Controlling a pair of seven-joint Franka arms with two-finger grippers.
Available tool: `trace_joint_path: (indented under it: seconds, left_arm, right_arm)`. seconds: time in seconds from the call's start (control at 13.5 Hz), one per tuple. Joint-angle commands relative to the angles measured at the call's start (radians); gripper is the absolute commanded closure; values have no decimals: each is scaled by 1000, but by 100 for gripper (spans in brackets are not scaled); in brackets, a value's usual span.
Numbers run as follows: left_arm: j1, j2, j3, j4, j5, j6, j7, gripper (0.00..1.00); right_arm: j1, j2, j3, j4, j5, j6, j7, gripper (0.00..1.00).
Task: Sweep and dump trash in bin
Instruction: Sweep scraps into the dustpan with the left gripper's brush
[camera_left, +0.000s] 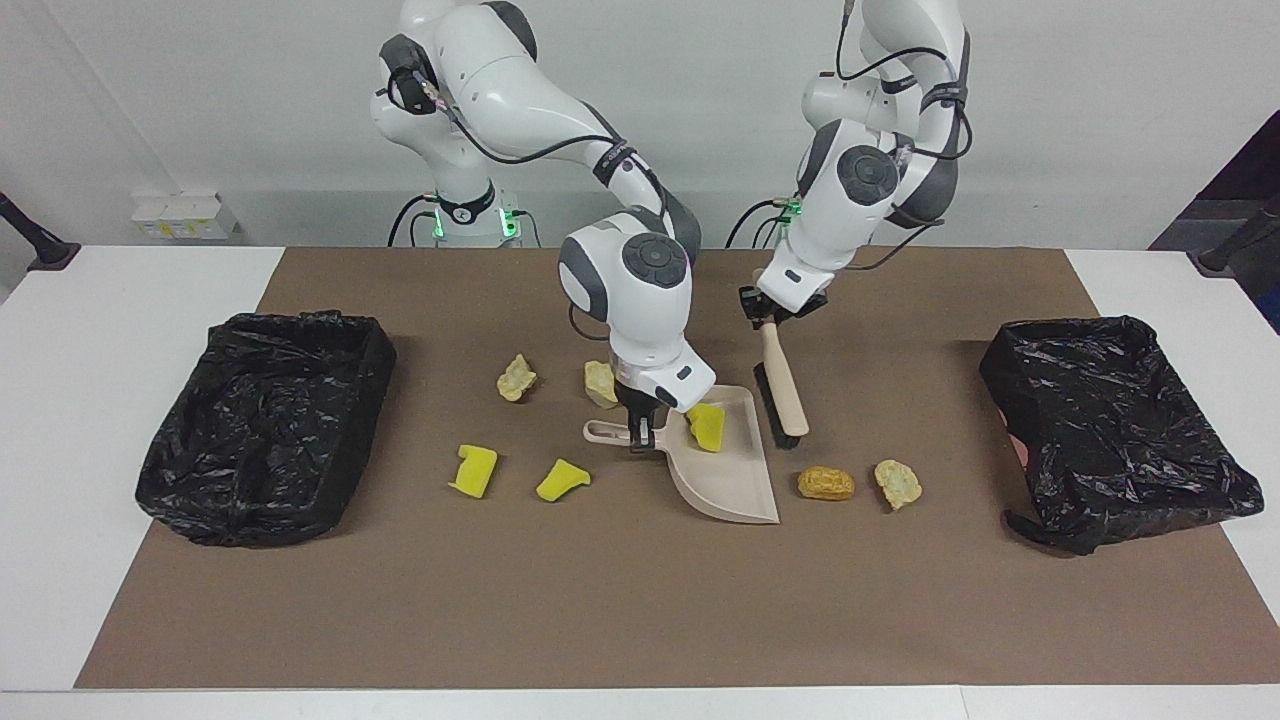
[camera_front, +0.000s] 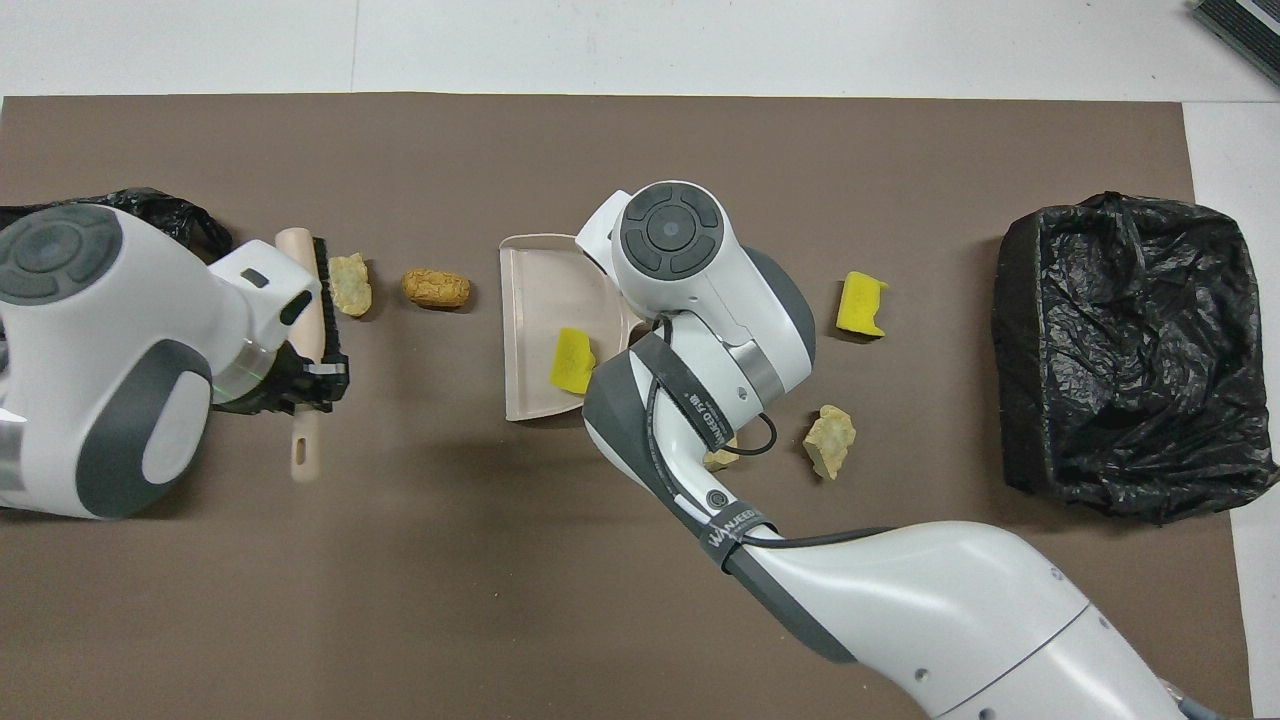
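Brown mat (camera_left: 640, 600): seven trash (camera_left: 707, 426) scraps, two bins (camera_left: 265, 435), one dustpan (camera_left: 725, 470).

Even, bright light falls from above on both views, leaving only soft, short shadows under the arms on the flat brown mat (camera_left: 600, 600) and beside the crumpled black plastic-lined bin (camera_front: 1130, 360), whose folds carry small glints of glare. The glossy white arm shells show mild highlights without washing out. The facing view is sharp across the table, and in the overhead view the beige wooden brush handle (camera_front: 303, 455) is clear at its lower end.
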Motion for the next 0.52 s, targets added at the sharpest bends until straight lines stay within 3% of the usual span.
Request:
trace_joint_path:
  seconds: [0.0,0.22,0.44]
  left_arm:
    - [89,122,-12,90,57,15,117,100]
    - [85,182,-20,48,51,190,153,100]
    - [-5,167,-23,-7,41,185,151,100]
  right_arm:
    - [-4,-33,6,-52,10,16,20,100]
    - [-4,-36,6,-58,9,19,32,100]
    - [-4,-38,6,-61,9,19,40,100]
